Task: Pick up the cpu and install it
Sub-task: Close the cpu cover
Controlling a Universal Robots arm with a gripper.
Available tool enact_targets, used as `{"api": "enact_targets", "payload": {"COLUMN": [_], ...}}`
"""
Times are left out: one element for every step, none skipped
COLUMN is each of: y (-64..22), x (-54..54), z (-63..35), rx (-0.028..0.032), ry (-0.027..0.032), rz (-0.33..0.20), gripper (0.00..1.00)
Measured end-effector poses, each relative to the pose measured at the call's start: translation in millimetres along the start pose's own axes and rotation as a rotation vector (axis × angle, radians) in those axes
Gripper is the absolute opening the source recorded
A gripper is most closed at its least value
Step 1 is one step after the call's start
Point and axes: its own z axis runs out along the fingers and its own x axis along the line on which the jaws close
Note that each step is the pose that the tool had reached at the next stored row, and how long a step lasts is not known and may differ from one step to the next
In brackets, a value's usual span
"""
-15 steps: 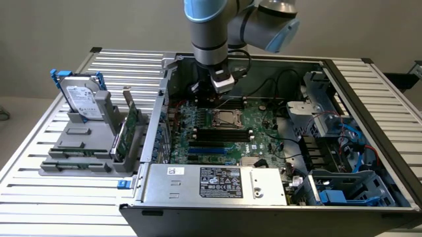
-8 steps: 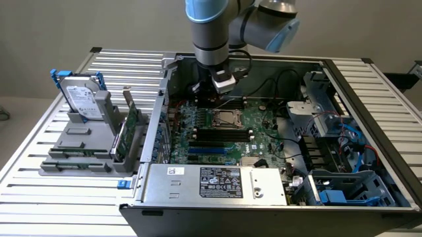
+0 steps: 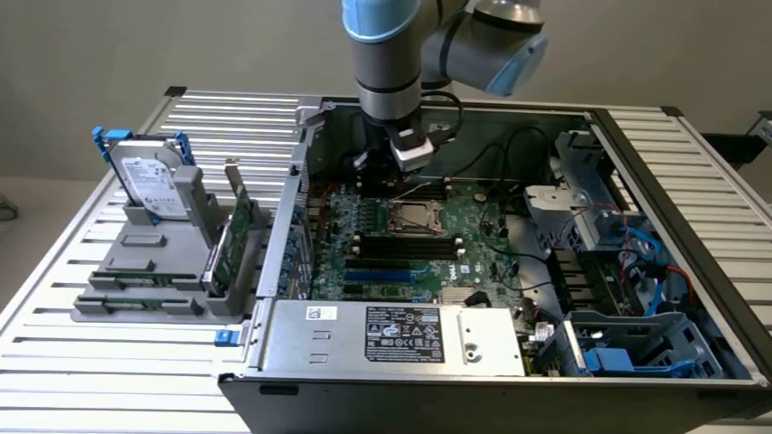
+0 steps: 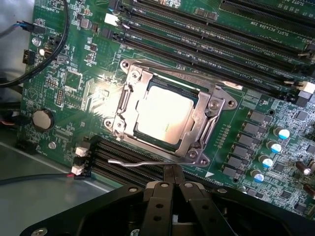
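So the cpu [image 4: 164, 114] already sits in the socket frame [image 4: 216, 104], gripper [image 4: 171, 173] shut on nothing, just beside the frame's lever [image 4: 142, 162]

Exterior view: light is even and diffuse, with no hard shadows. The slatted table [image 3: 121, 380] reads bright. The case [image 3: 483, 402] interior is dimmer, darkest along its far wall.

Wrist view: strong glare washes the cpu [image 4: 165, 114] top to near white. A second hot spot lies on the board [image 4: 101, 91] beside the socket frame [image 4: 196, 147]. The foreground is dark.
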Motion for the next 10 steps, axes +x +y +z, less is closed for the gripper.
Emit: {"api": "enact_targets", "payload": {"y": [0.1, 0.2, 0.3, 0.5, 0.6, 0.7, 0.8, 0.9, 0.9, 1.0], "x": [0.3, 0.6, 0.9, 1.3, 1.6, 1.9, 2.1, 2.3, 2.4, 2.5], "z": [0.1, 0.1, 0.2, 0.2, 0.3, 0.4, 0.5, 0.7, 0.9, 1.2], "rx": [0.0000, 0.0001, 0.0001, 0.0000, 0.0001, 0.0001, 0.0001, 0.0000, 0.0000, 0.0001], "ry": [0.0000, 0.0000, 0.0000, -0.0001, -0.0001, 0.0000, -0.0001, -0.0002, -0.0001, -0.0001], "rz": [0.000, 0.000, 0.000, 0.000, -0.001, -0.001, -0.001, -0.001, 0.000, 0.000], "gripper": [0.11, 0.11, 0.11, 0.11, 0.11, 0.11, 0.11, 0.11, 0.11, 0.11]}}
